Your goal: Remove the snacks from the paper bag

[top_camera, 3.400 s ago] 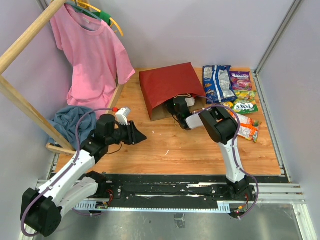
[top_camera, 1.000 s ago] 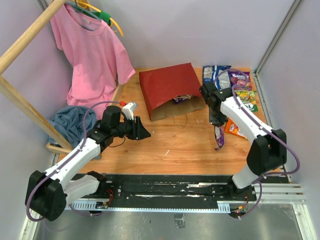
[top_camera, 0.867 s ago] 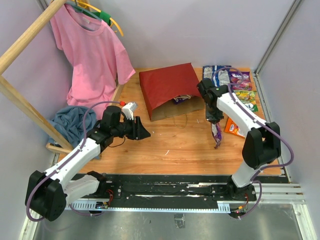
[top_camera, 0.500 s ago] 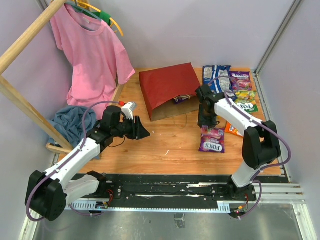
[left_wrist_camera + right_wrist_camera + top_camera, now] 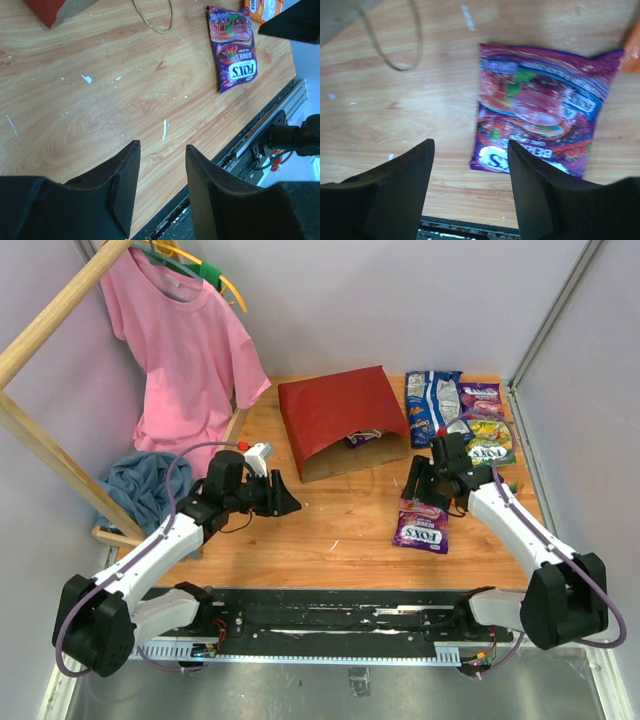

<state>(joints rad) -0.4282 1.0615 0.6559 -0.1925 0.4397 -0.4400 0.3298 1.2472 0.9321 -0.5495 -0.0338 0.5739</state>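
Purple packet (image 5: 421, 525) now flat on speckled wooden table (image 5: 330, 535)

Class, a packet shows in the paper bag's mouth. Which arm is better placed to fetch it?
Probably right: the right gripper, open and empty, hangs nearer the packet in the paper bag than the left gripper.

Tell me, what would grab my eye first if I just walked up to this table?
Probably the pink shirt hanging at the far left, and the red paper bag lying on its side at the table's far middle. Then the purple candy bag flat on the wood just below the open right hand, with more bright snacks piled in the far right corner.
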